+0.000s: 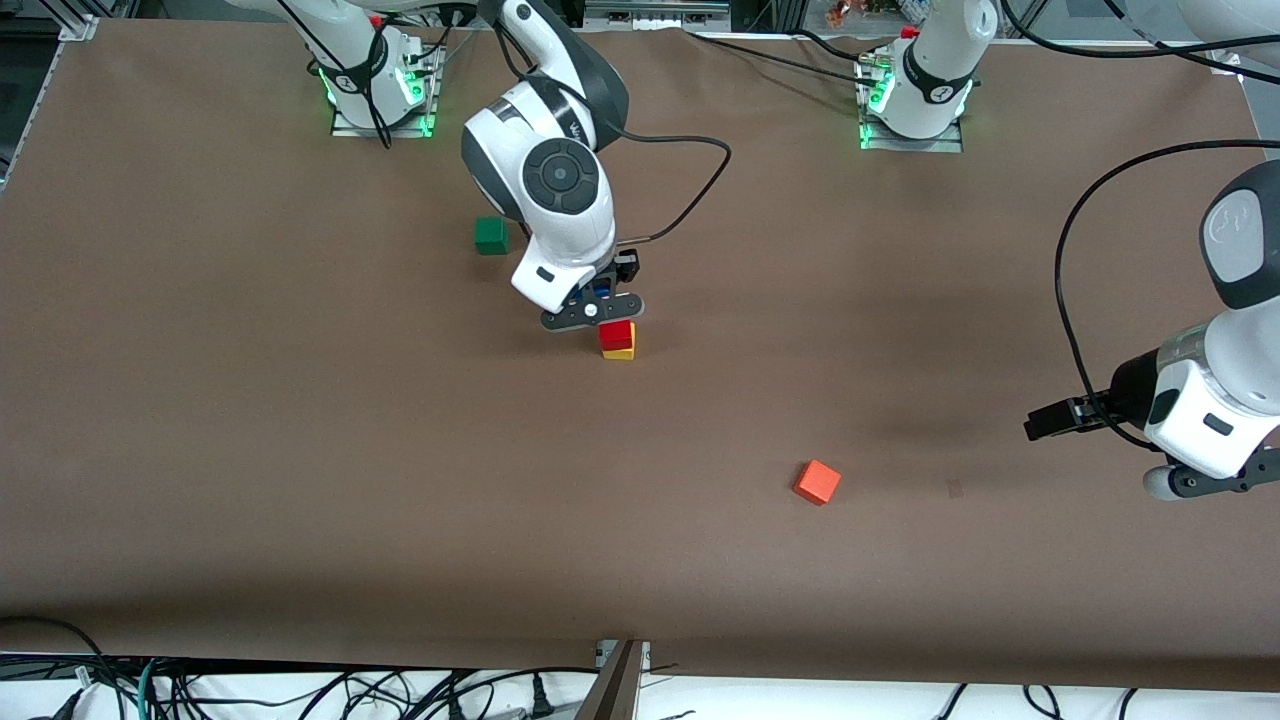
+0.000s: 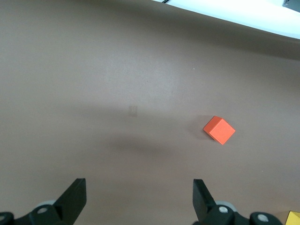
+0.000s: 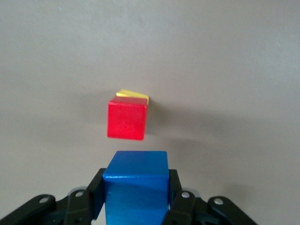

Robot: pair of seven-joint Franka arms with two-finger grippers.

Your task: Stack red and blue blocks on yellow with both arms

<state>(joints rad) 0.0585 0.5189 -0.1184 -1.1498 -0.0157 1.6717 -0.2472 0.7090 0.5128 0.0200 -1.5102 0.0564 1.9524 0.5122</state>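
Front view: red block [image 1: 616, 335] sitting on yellow block [image 1: 620, 352] mid desk [image 1: 300, 450]; right gripper [image 1: 597, 300] over desk just beside stack, clamped on blue block [image 1: 601, 288]. Left gripper [image 1: 1050, 420] waiting w/ jaws apart, empty, over left arm's end; orange cube [image 1: 818, 482] nearer camera, green cube [image 1: 490, 236] farther. Left wrist view: fingers [image 2: 75, 197] spread wide, nothing btwn. Right wrist view: blue held square, not yet above red [image 3: 126, 118]. Best to centre over red, match corners, lower slowly, release only once flat.
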